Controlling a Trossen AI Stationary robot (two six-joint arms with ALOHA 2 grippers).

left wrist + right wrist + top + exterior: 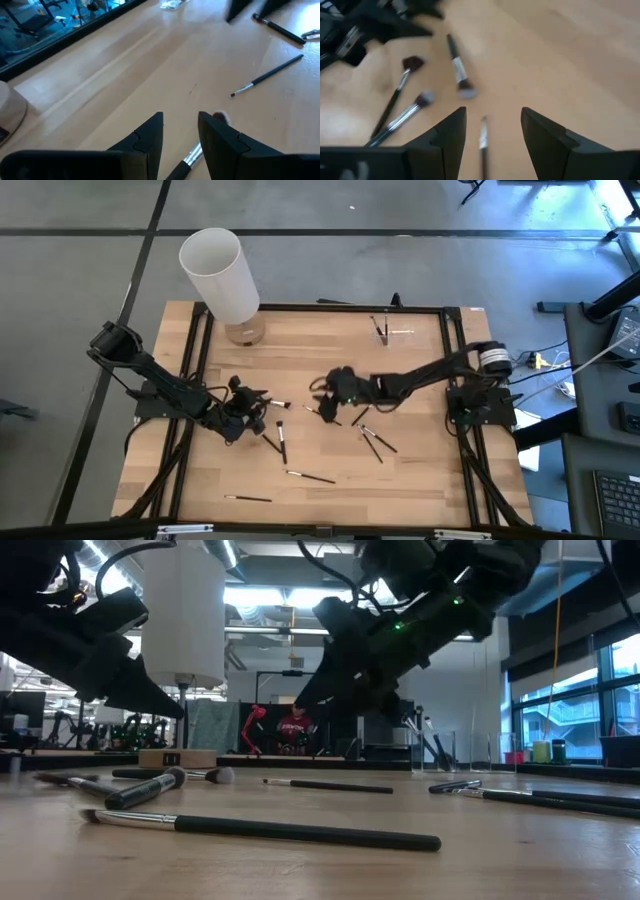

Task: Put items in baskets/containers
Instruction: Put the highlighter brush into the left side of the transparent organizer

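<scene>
Several thin black-handled makeup brushes lie scattered on the wooden table, among them one [279, 404] by my left gripper and one long one [260, 829] near the front edge. The clear holder [383, 330] stands at the far right with brushes upright in it. My left gripper [250, 412] hovers open at mid-left. A silver-ferruled brush [191, 156] lies on the table below, between its fingers. My right gripper [322, 393] hovers open over the table's middle, above a small brush [482, 139], with other brushes [459, 70] beyond it.
A tall white cylinder [220, 272] stands at the far left on a round wooden base. Black frame rails [455, 360] run along the table's sides and far edge. The two grippers are close together. Bare wood lies between them and the holder.
</scene>
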